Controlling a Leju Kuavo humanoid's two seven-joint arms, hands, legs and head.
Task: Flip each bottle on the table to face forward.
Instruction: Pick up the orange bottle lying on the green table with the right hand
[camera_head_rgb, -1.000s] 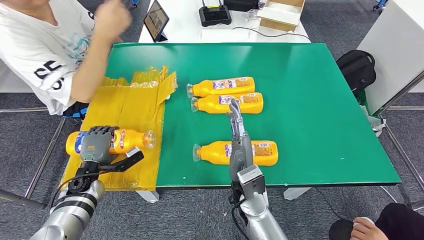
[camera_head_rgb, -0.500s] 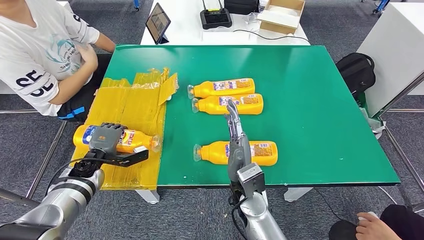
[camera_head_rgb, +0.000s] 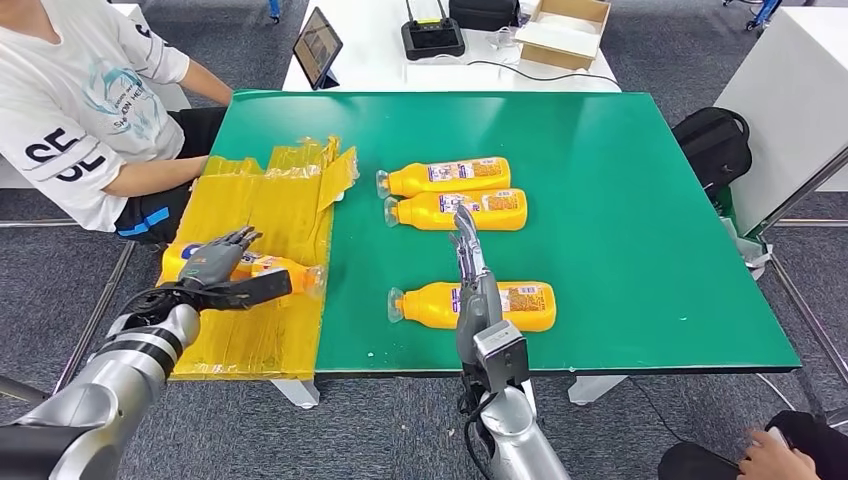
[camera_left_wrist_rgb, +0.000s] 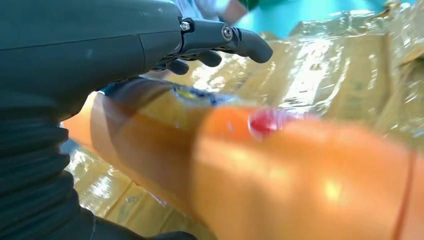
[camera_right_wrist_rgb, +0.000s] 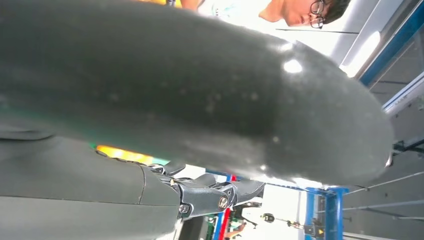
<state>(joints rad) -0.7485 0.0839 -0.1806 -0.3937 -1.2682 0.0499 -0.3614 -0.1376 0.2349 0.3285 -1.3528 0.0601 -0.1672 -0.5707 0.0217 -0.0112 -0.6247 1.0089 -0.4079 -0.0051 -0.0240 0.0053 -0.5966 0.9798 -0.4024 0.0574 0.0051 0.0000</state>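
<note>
Three orange bottles lie on their sides on the green table (camera_head_rgb: 620, 200), caps to the left: two close together at the back (camera_head_rgb: 445, 176) (camera_head_rgb: 458, 208) and one near the front edge (camera_head_rgb: 520, 305). A fourth orange bottle (camera_head_rgb: 275, 270) (camera_left_wrist_rgb: 300, 175) lies on the yellow plastic sheet (camera_head_rgb: 260, 200) at the table's left. My left hand (camera_head_rgb: 212, 262) (camera_left_wrist_rgb: 100, 45) hovers over it with fingers stretched out and the thumb alongside, not gripping. My right hand (camera_head_rgb: 474, 285) stands edge-on with straight fingers above the front bottle, holding nothing.
A person in a white T-shirt (camera_head_rgb: 70, 110) sits at the table's left, forearm near the sheet's far corner. Behind the green table a white table carries a tablet (camera_head_rgb: 315, 45), a black device (camera_head_rgb: 432, 35) and a cardboard box (camera_head_rgb: 565, 25). A black backpack (camera_head_rgb: 712, 135) lies on the floor at the right.
My left hand lowered the fourth bottle onto the yellow sheet, then uncurled its fingers from it. The person lowered a raised arm. My right hand stayed put.
</note>
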